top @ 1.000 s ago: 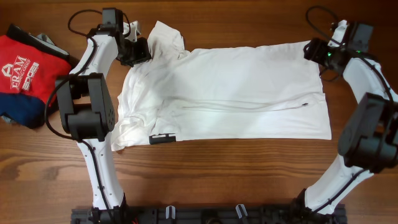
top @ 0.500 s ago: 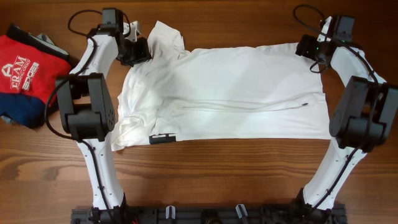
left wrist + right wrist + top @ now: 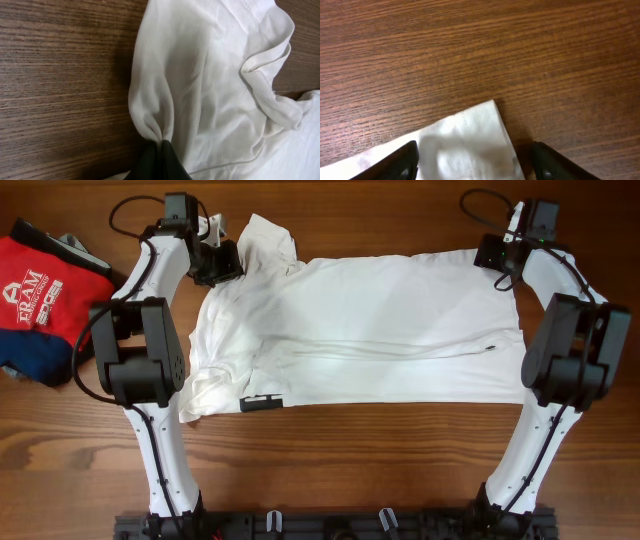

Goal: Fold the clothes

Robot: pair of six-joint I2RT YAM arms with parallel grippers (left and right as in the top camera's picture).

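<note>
The white shirt point(image 3: 370, 330) lies spread flat across the table, a small black label patch point(image 3: 261, 403) at its near left edge. No stripe print shows. My left gripper point(image 3: 222, 262) is shut on a pinched fold of the shirt's far left part; in the left wrist view point(image 3: 160, 155) the dark fingers meet on bunched white fabric point(image 3: 200, 90). My right gripper point(image 3: 497, 258) is open over the shirt's far right corner; in the right wrist view point(image 3: 475, 162) the corner point(image 3: 470, 140) lies between the two spread fingers.
A red folded garment with a white logo point(image 3: 45, 290) sits on a navy folded garment point(image 3: 35, 365) at the far left of the wooden table point(image 3: 350, 460). The arm bases stand along the near edge.
My right arm has swung left and toward the far edge, bringing its gripper over the shirt's far right corner. The left arm and shirt have not moved.
</note>
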